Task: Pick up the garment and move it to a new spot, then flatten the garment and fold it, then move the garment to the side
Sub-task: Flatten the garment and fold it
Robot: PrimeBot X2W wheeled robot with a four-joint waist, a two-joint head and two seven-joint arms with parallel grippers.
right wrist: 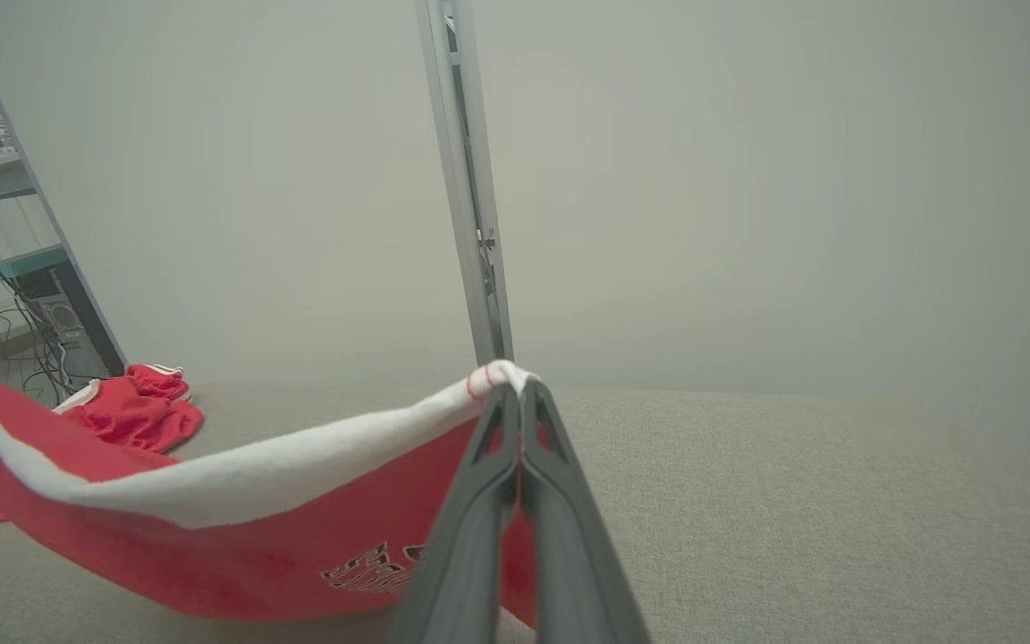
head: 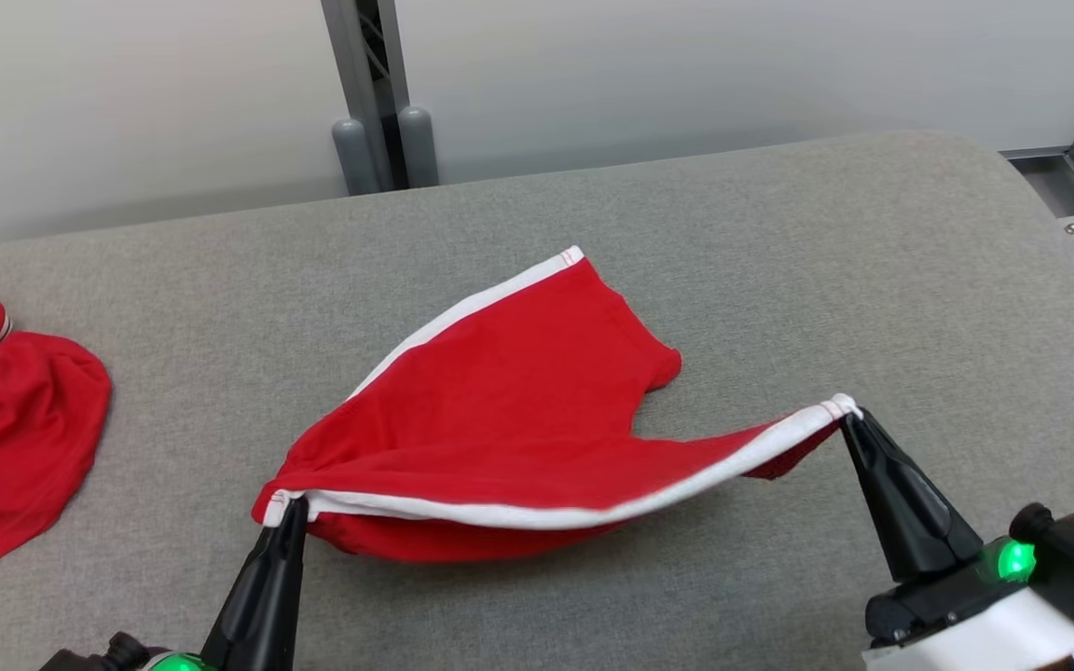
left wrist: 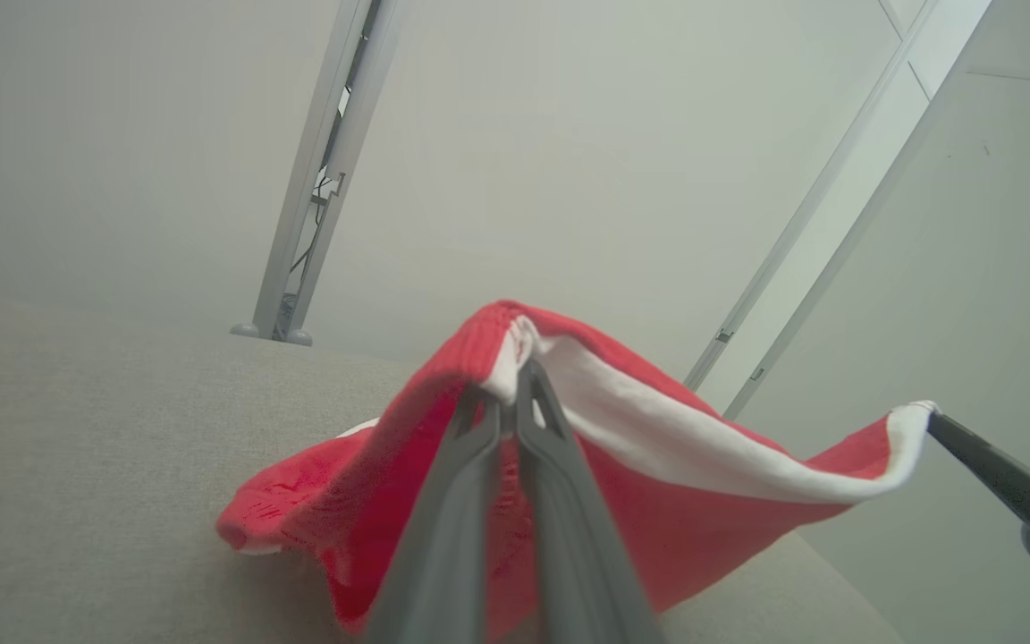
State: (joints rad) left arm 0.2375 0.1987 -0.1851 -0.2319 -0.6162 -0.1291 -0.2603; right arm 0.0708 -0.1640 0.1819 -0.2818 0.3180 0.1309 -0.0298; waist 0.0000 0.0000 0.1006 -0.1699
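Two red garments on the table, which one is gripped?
The centre garment: its white band is pinched by the left gripper and right gripper. The crumpled garment far left lies free.

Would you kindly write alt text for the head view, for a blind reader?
The left gripper and right gripper each pinch one end of the white band on a red garment, holding that edge above a grey padded table while the rest lies on it. A second red garment lies at the table's left.

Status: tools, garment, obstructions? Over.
Left tool, right tool shut on red garment at white band. Far end on table. Second red garment lies left, apart.
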